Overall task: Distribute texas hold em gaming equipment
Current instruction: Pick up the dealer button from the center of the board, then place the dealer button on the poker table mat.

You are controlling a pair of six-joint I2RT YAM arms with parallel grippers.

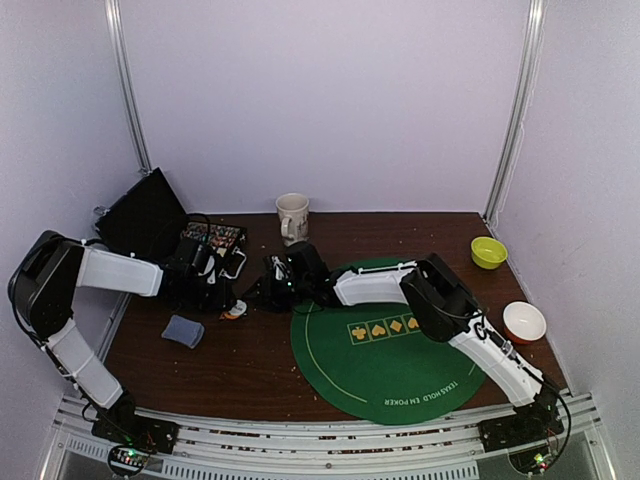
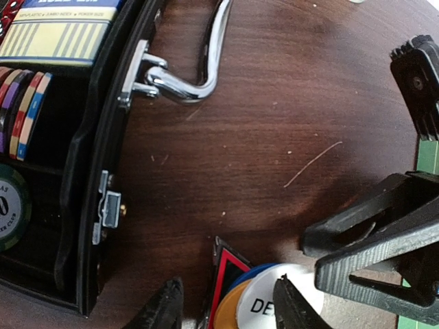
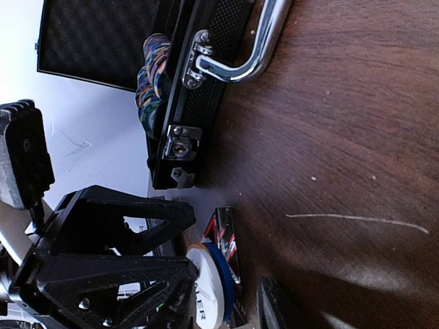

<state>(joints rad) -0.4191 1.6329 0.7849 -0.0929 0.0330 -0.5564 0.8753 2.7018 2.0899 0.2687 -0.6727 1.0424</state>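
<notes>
Left gripper (image 2: 228, 305) spread astride discs (image 2: 264, 298) — white one's lettering legible in wrist views only; right gripper (image 3: 226, 308) spread too; top view alone shows mug (image 1: 292, 215).

Beige mug (image 1: 292, 215), yellow-green bowl (image 1: 489, 262)

Pale lilac-white walls (image 1: 330, 100) on three sides, evenly lit. Aluminium corner posts (image 1: 125, 85) stand at the rear corners. Dark wood-grain bench (image 1: 240, 360), faintly scratched. Ribbed aluminium rail (image 1: 330, 440) along near edge.
</notes>
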